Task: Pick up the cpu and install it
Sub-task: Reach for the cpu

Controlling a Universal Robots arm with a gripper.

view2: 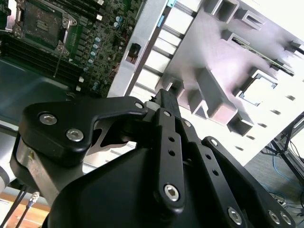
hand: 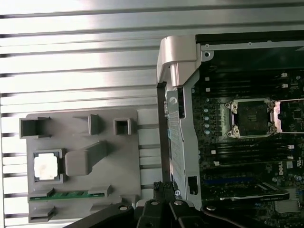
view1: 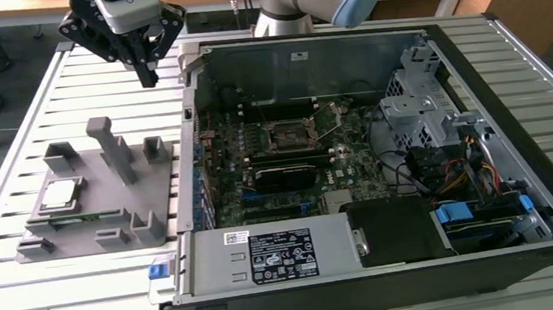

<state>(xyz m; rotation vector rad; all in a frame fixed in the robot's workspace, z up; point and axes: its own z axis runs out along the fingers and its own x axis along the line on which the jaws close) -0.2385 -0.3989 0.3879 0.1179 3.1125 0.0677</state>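
The cpu [view1: 60,193] lies flat in a square recess of the grey fixture block [view1: 111,214] on the slatted table, at the exterior view's left; its silvery top shows in both wrist views [hand: 46,167] [view2: 260,88]. My gripper [view1: 147,77] hangs high above the table behind the fixture, near the case's back corner, well apart from the cpu. Its fingers meet in a point, shut with nothing between them. The gripper's [hand: 163,186] black linkage also shows in the second wrist view [view2: 164,97]. The motherboard socket [view1: 289,133] [hand: 251,116] stands open inside the case.
The open computer case [view1: 516,141] takes up the table's middle and the exterior view's right. Its metal side wall [view1: 194,132] rises between fixture and motherboard. The fixture has upright posts [view1: 116,150] and holds a green memory stick [view1: 62,221]. Bare slats [view1: 110,87] lie under the gripper.
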